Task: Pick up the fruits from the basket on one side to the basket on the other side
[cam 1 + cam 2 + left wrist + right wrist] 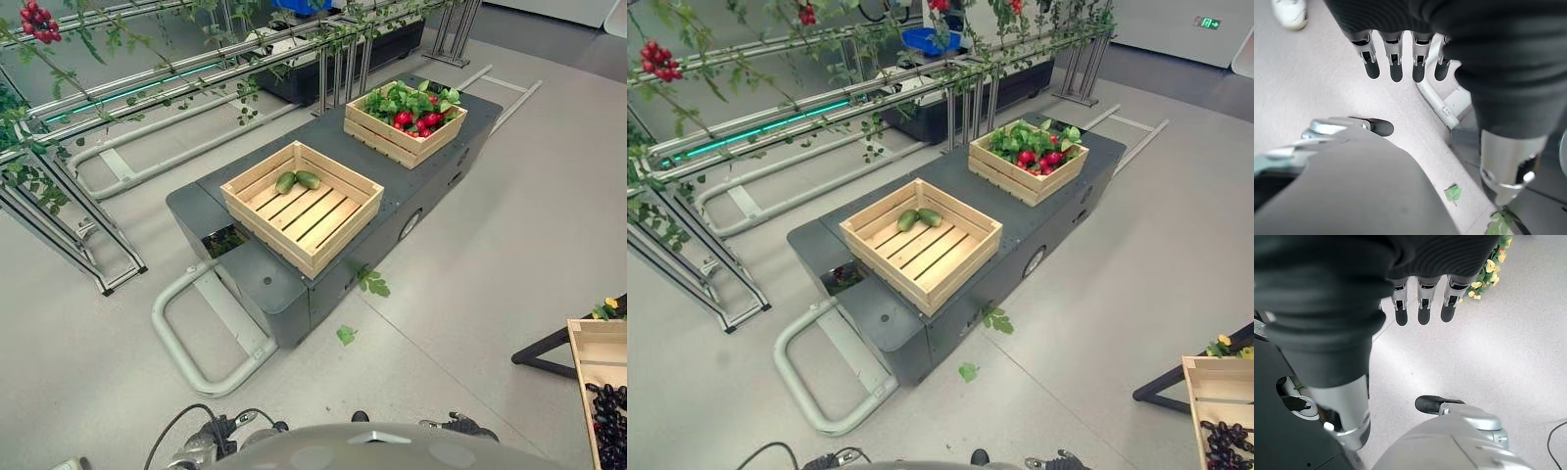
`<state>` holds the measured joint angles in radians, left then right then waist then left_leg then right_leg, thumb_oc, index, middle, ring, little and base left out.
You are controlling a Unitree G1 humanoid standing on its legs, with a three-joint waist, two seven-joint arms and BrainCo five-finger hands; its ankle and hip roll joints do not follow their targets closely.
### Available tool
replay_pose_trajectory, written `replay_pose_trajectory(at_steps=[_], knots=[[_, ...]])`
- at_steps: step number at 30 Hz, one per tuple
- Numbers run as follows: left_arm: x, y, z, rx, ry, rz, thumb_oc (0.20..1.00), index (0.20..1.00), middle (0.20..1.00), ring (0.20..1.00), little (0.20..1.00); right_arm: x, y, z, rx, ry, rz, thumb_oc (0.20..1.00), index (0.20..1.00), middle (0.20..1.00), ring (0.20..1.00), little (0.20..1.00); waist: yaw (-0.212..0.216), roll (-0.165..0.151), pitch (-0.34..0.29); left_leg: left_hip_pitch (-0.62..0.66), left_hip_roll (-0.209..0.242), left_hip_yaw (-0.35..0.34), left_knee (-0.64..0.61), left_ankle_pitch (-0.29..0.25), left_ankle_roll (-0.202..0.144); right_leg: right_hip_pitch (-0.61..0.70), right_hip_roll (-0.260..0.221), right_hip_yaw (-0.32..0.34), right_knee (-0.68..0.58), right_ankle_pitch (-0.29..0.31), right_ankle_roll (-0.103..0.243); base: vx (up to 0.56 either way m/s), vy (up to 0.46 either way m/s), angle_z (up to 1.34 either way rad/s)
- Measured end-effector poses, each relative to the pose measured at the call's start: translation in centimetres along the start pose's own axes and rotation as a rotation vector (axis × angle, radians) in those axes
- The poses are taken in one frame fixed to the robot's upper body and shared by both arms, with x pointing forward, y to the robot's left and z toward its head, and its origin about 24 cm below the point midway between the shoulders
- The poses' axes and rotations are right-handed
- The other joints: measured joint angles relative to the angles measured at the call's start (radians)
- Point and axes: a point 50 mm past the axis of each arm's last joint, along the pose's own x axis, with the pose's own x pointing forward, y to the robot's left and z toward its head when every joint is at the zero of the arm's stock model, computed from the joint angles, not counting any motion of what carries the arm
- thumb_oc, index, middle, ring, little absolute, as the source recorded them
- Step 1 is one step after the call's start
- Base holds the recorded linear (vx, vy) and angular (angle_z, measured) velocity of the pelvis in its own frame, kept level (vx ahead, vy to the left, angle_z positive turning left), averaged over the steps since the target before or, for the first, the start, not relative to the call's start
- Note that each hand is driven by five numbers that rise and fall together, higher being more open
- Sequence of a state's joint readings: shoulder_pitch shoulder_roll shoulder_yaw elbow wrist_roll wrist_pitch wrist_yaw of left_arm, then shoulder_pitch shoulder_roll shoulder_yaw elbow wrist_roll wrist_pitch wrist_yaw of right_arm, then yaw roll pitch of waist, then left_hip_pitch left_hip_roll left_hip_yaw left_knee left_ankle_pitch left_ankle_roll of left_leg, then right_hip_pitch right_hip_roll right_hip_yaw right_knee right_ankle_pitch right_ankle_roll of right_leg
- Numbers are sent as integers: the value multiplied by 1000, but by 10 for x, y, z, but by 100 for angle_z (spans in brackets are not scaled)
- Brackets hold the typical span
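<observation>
left eye view has the dark grey cart (294, 284) with two wooden crates on its top: the near crate (302, 206) holds just two green fruits (297, 180) lying side by side near its far edge, and the far crate (405, 121) is packed with leafy greens and red fruits (419, 119). the two crates sit well apart along the deck. judging by that, the transfer is in an early or between-picks phase, most of the fruit not yet moved, though which crate is source and which is target can't be confirmed from the frames. neither hand is near the crates. left wrist view shows the left hand (1400, 58) hanging low over the floor, fingers straight and relaxed, thumb apart, nothing held or touched; a loose leaf (1452, 193) lies on the floor below it and a person's white shoe (1289, 12) shows at the edge. right wrist view shows the right hand (1422, 298) the same way: fingers straight, spread loose, empty, over bare floor with a sprig of yellow flowers (1488, 271) beyond the fingertips. next move likely calls for raising one arm up over the cart deck, reaching into a crate, and closing round a single fruit without dragging the leaves along.
</observation>
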<state>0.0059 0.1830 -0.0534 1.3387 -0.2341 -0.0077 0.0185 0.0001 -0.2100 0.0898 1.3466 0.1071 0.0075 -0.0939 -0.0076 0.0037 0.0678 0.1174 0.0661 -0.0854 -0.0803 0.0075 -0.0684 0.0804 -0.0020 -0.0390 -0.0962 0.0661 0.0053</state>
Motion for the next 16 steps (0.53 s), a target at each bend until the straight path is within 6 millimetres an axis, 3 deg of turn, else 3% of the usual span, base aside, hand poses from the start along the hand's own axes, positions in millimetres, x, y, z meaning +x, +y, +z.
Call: replay_pose_trajectory(at_steps=[16], knots=[[0,-2,-3,33,13,-20,1000,1000,1000,1000,1000,-1,0,-11,-2,40,7,1000,1000,1000,1000,1000,-2,10,-11,11,-1,4,-11,-1,0,5,-2,2,0,-4,2,0,2,0]])
